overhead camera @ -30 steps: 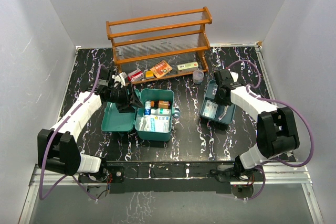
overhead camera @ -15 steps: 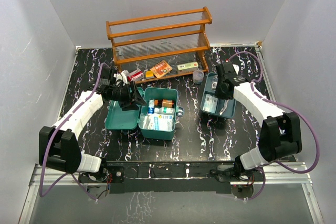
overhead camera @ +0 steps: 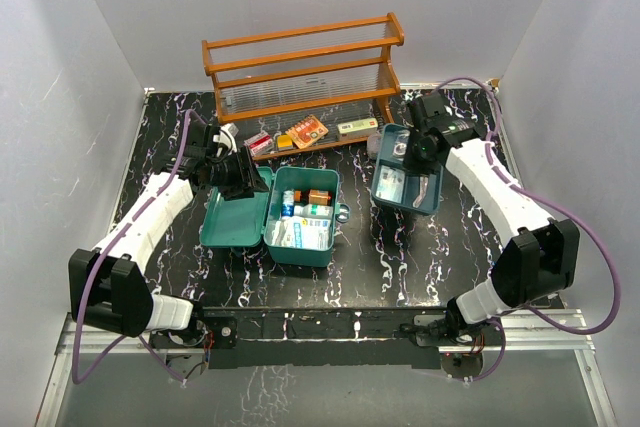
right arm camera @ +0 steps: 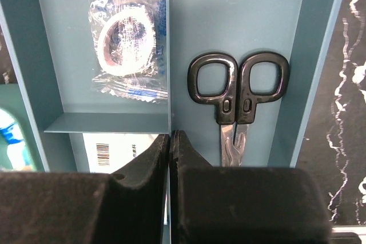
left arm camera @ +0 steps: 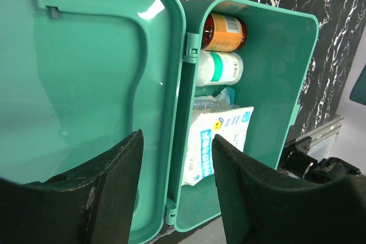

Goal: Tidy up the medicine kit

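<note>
**Kit lying open, one arm over its hinge, the other in the side tray**

From overhead, the medicine kit (overhead camera: 296,260) is sitting in the middle of the black marbled table (overhead camera: 400,257). Its lid (overhead camera: 232,225) is lying flat out to the kit's left. The wooden rack (overhead camera: 300,57) is standing just beyond the kit, and the blue-grey tray (overhead camera: 432,202) is hanging above the table to the kit's right. A strip of table is showing between kit and tray, with a wider band along the kit's near side.

The wrist views are giving what the overhead view is blurring. The left gripper (left arm camera: 176,138) is hanging with its fingers spread apart and holding nothing, the kit's hinge line running between them. Inside the kit, an orange-brown bottle (left arm camera: 225,31) and a white bottle (left arm camera: 223,68) are lying against the far wall, with a white-and-blue packet (left arm camera: 220,141) nearer.

The right gripper (right arm camera: 170,152) is pinching the tray's thin divider, fingers pressed together. Black-handled scissors (right arm camera: 239,92) are lying on one side of that wall and a bagged roll (right arm camera: 126,41) on the other.
</note>
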Action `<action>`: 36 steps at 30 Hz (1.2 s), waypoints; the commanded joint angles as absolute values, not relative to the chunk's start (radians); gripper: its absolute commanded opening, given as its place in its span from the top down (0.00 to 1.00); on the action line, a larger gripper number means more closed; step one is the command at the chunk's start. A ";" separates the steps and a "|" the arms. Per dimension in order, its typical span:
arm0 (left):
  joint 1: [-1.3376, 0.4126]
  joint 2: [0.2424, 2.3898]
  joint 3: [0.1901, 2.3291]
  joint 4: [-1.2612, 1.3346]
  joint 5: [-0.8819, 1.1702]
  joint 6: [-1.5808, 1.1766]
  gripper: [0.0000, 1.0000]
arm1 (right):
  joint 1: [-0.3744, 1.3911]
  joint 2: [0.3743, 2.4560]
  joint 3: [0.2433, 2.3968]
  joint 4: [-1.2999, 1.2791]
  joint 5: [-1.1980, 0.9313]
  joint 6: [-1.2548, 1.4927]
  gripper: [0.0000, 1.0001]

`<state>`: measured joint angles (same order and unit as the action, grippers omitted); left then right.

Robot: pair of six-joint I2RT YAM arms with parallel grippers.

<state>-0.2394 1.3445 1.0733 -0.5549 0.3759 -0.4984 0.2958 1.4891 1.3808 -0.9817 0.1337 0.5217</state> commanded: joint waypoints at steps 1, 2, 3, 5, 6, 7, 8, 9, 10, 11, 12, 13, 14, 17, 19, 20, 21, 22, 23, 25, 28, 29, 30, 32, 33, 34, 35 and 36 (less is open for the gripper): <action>-0.242 1.308 1.080 -0.581 0.357 -0.490 0.58 | 0.415 1.519 1.509 -1.019 0.171 0.611 1.00; -0.242 1.308 1.078 -0.583 0.363 -0.492 0.60 | 0.441 1.529 1.524 -1.025 0.177 0.628 1.00; -0.243 1.307 1.071 -0.584 0.368 -0.492 0.62 | 0.465 1.539 1.536 -1.027 0.179 0.649 1.00; -0.243 1.303 1.063 -0.587 0.372 -0.493 0.65 | 0.523 1.557 1.563 -1.028 0.186 0.687 1.00; -0.243 1.300 1.059 -0.591 0.376 -0.491 0.66 | 0.556 1.570 1.578 -1.030 0.194 0.703 1.00; -0.243 1.298 1.057 -0.596 0.379 -0.489 0.67 | 0.587 1.582 1.595 -1.034 0.205 0.723 1.00; -0.244 1.295 1.056 -0.604 0.380 -0.487 0.68 | 0.615 1.602 1.613 -1.041 0.216 0.740 1.00; -0.243 1.291 1.053 -0.613 0.380 -0.486 0.68 | 0.643 1.617 1.629 -1.046 0.223 0.759 1.00; -0.243 1.284 1.048 -0.617 0.382 -0.486 0.68 | 0.667 1.629 1.644 -1.050 0.230 0.779 1.00; -0.242 1.278 1.042 -0.620 0.385 -0.486 0.69 | 0.693 1.639 1.659 -1.050 0.236 0.801 1.00; -0.244 1.271 1.034 -0.620 0.389 -0.490 0.69 | 0.718 1.649 1.673 -1.049 0.243 0.818 1.00; -0.243 1.264 1.027 -0.619 0.392 -0.495 0.70 | 0.741 1.660 1.692 -1.051 0.252 0.833 1.00; -0.242 1.256 1.017 -0.615 0.399 -0.501 0.70 | 0.763 1.675 1.719 -1.052 0.258 0.843 1.00; -0.243 1.231 0.985 -0.605 0.401 -0.523 0.71 | 0.829 1.732 1.797 -1.096 0.279 0.884 1.00; -0.242 1.210 0.962 -0.594 0.399 -0.533 0.72 | 0.865 1.786 1.840 -1.126 0.302 0.913 1.00; -0.243 1.198 0.953 -0.588 0.398 -0.540 0.72 | 0.881 1.802 1.855 -1.135 0.313 0.932 1.00; -0.243 1.187 0.943 -0.583 0.397 -0.544 0.72 | 0.896 1.821 1.866 -1.139 0.323 0.950 1.00; -0.243 1.172 0.935 -0.581 0.391 -0.552 0.72 | 0.908 1.836 1.875 -1.141 0.323 0.969 1.00; -0.243 1.163 0.930 -0.584 0.381 -0.556 0.72 | 0.919 1.850 1.888 -1.144 0.322 0.987 1.00; -0.243 1.143 0.928 -0.589 0.361 -0.561 0.72 | 0.945 1.886 1.927 -1.161 0.339 1.019 1.00; -0.244 1.109 0.925 -0.604 0.333 -0.550 0.72 | 0.978 1.939 1.998 -1.208 0.375 1.058 1.00; -0.243 1.098 0.926 -0.609 0.322 -0.542 0.72 | 0.986 1.951 2.007 -1.220 0.379 1.069 1.00; -0.242 1.085 0.925 -0.614 0.308 -0.537 0.72 | 0.990 1.958 2.009 -1.227 0.381 1.078 1.00; -0.242 1.062 0.920 -0.622 0.289 -0.529 0.72 | 0.996 1.962 2.002 -1.241 0.395 1.105 1.00; -0.243 1.053 0.919 -0.625 0.283 -0.525 0.72 | 0.998 1.962 1.995 -1.243 0.402 1.117 1.00; -0.243 1.045 0.916 -0.629 0.278 -0.521 0.72 | 1.000 1.960 1.989 -1.246 0.408 1.127 1.00; -0.244 1.035 0.911 -0.629 0.275 -0.518 0.72 | 1.000 1.956 1.982 -1.248 0.416 1.133 1.00; -0.243 1.026 0.906 -0.631 0.272 -0.515 0.72 | 1.000 1.955 1.976 -1.251 0.420 1.137 1.00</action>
